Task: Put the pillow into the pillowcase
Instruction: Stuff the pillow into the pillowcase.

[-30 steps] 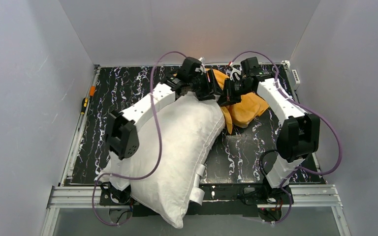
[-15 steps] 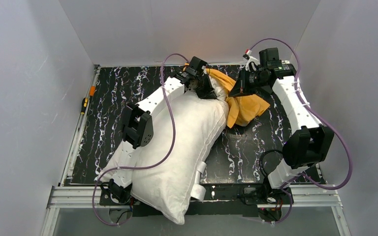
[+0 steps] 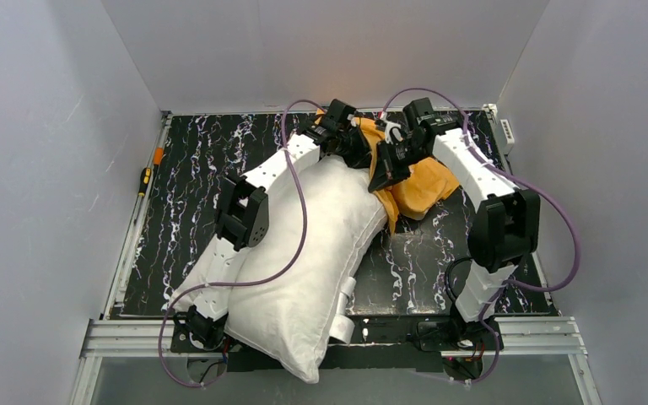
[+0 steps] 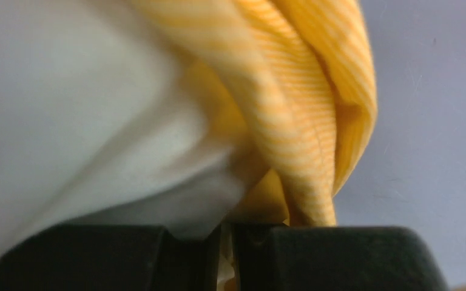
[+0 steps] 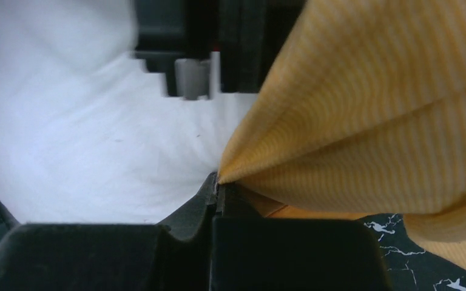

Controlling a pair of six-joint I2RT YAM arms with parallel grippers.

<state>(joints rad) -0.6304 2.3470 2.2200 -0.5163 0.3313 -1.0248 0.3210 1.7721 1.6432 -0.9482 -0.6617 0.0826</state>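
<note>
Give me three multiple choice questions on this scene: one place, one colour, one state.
1. Where is the pillowcase on the table? A: far end, against the pillow's tip. B: near edge, by the arm bases. C: left edge.
2. What colour is the pillowcase? A: blue. B: orange. C: green.
3. How is the right gripper? A: wide open. B: shut on nothing. C: shut on the pillowcase.
Answers: 1 A, the top view shows it bunched there; 2 B, orange in every view; 3 C, its wrist view shows fabric pinched in its closed jaws.
</note>
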